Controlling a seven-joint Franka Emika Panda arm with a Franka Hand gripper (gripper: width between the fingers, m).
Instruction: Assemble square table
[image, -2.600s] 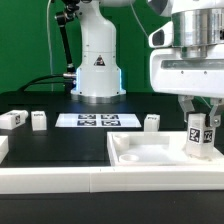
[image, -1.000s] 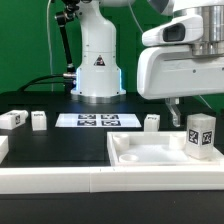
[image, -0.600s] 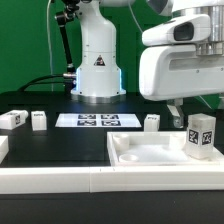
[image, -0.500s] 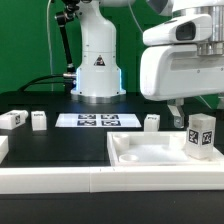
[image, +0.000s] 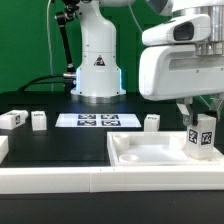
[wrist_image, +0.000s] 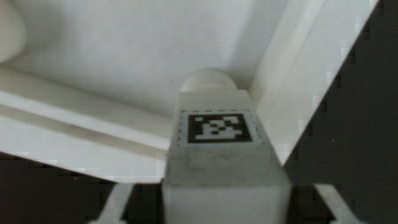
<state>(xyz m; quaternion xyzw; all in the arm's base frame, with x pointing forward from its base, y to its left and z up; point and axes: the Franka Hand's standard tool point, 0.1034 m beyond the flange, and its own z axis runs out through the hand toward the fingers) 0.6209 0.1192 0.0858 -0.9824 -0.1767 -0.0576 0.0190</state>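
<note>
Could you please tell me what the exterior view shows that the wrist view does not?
Only the exterior view shows three loose legs on the table, the marker board and the robot's base. Only the wrist view shows the tag on the standing leg's face turned toward the wrist. Both show that leg standing in the tabletop, with the gripper closed on it.

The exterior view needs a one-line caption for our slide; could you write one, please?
The gripper grips the upright leg standing in the tabletop, at the exterior view's right.
</note>
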